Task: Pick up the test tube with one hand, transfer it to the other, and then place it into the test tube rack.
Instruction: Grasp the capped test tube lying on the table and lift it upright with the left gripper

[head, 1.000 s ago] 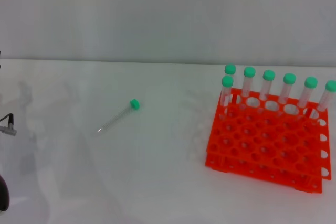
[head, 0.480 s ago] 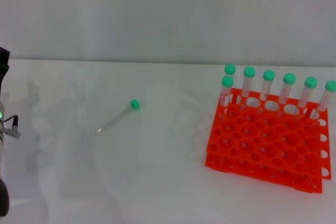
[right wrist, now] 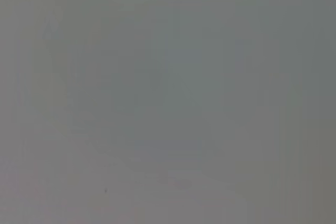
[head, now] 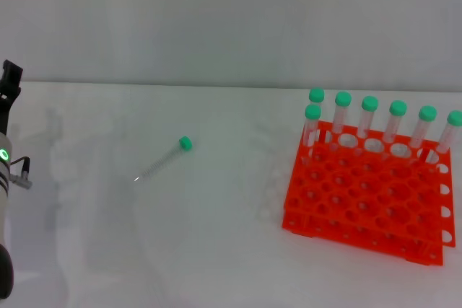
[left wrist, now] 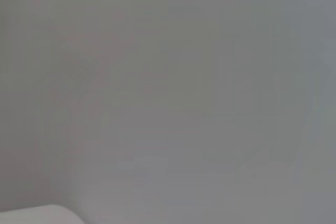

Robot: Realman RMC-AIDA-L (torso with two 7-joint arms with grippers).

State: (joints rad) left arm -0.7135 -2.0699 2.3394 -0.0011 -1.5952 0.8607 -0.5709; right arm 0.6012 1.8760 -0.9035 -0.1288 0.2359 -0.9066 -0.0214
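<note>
Spanning the scene, the white table (head: 216, 250) held the orange rack (head: 368, 203) at right. The left arm (head: 6, 178) hugged the left edge, its gripper's fingers impossible to tell. The test tube (head: 162, 159) lay left of centre, untouched.

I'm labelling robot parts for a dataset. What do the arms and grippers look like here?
Only the left arm shows, at the head view's left edge: a silver-white body with black rings, a small green light, a thin cable with a plug, and a black piece on top. Its jaws are cropped out. The right arm is out of view.
</note>
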